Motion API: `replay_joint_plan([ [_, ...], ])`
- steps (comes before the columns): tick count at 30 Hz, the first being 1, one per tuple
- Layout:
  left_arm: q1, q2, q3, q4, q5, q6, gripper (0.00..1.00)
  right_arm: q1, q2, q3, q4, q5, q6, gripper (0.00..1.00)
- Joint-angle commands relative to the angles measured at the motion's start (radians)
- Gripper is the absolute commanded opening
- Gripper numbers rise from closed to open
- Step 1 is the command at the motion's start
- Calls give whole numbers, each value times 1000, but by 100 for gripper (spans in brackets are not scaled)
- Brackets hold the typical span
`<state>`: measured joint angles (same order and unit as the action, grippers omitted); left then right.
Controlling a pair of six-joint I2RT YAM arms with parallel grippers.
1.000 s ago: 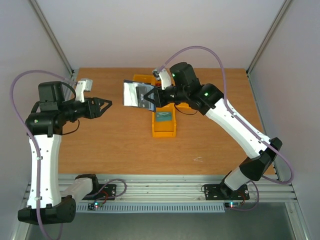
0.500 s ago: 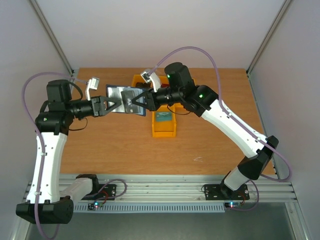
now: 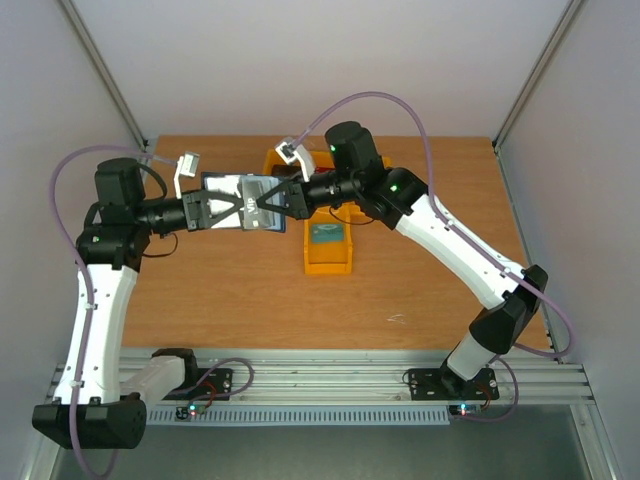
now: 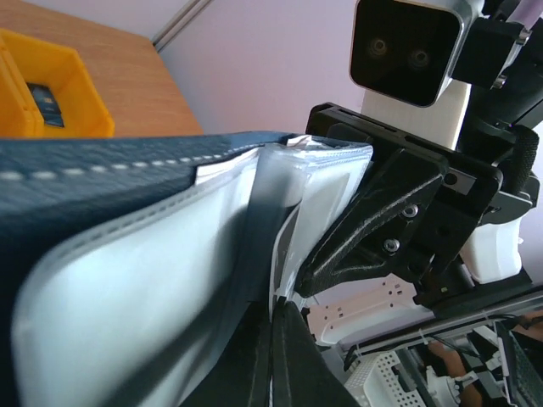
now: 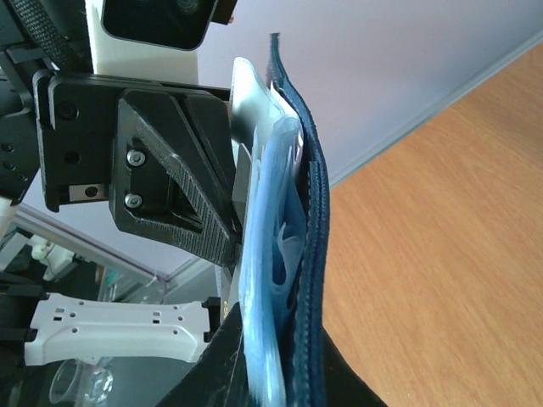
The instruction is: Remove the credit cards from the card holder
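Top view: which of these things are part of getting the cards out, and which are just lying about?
Job: card holder; left gripper and right gripper, both shut on it; card in the front bin, probably one already out.
Lying about: rear bin, partly hidden.

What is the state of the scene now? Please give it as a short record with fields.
card holder: open, in the air above the table, between the two arms
left jaws: shut on the holder's pale inner sleeves
right jaws: shut on the holder from the other side
yellow bin: on the table, one card inside
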<state>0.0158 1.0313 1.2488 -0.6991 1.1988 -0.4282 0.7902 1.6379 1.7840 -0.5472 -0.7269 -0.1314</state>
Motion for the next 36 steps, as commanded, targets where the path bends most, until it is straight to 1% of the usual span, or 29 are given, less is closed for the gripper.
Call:
replay_joint_plan([
  [1, -11, -9, 3, 80, 71, -31, 0, 22, -4, 38, 51, -47, -7, 1],
  [4, -11, -14, 1, 63, 66, -24, 0, 15, -20, 27, 31, -32, -17, 3],
  [6, -11, -17, 2, 48, 58, -16, 0, 6, -30, 16, 20, -40, -22, 16],
  [7, -11, -17, 5, 39, 52, -5, 0, -2, -38, 9, 17, -51, -21, 20],
  [8, -11, -17, 9, 24, 42, 5, 0, -9, -47, -1, 15, -58, -19, 23],
  [10, -6, -18, 18, -11, 21, 36, 0, -19, -71, -31, 21, -55, -13, 24],
  [13, 1, -18, 23, -40, 4, 80, 0, -31, -104, -81, 64, -56, 11, 20],
  [17, 4, -17, 36, -79, -18, 109, 0, -33, -112, -95, 68, -70, 20, 15],
  [18, 5, -16, 41, -94, -29, 132, 0, -34, -112, -95, 68, -72, 19, 7],
  [19, 6, -16, 45, -106, -33, 147, 0, -33, -113, -95, 65, -72, 19, 2],
  [20, 8, -17, 50, -110, -35, 154, 0, -33, -114, -96, 62, -67, 19, 1],
  [24, 16, -15, 83, -154, -67, 201, 0, -52, -127, -99, 32, -41, 11, 1],
  [28, 28, 4, 132, -273, -191, 329, 0, -111, -149, -121, -43, 7, 0, 1],
  [31, 28, 11, 137, -312, -244, 394, 0, -190, -180, -151, -95, 49, -8, 1],
  [36, 29, 52, 126, -329, -364, 422, 0, -327, -212, -163, -202, 122, -35, 1],
])
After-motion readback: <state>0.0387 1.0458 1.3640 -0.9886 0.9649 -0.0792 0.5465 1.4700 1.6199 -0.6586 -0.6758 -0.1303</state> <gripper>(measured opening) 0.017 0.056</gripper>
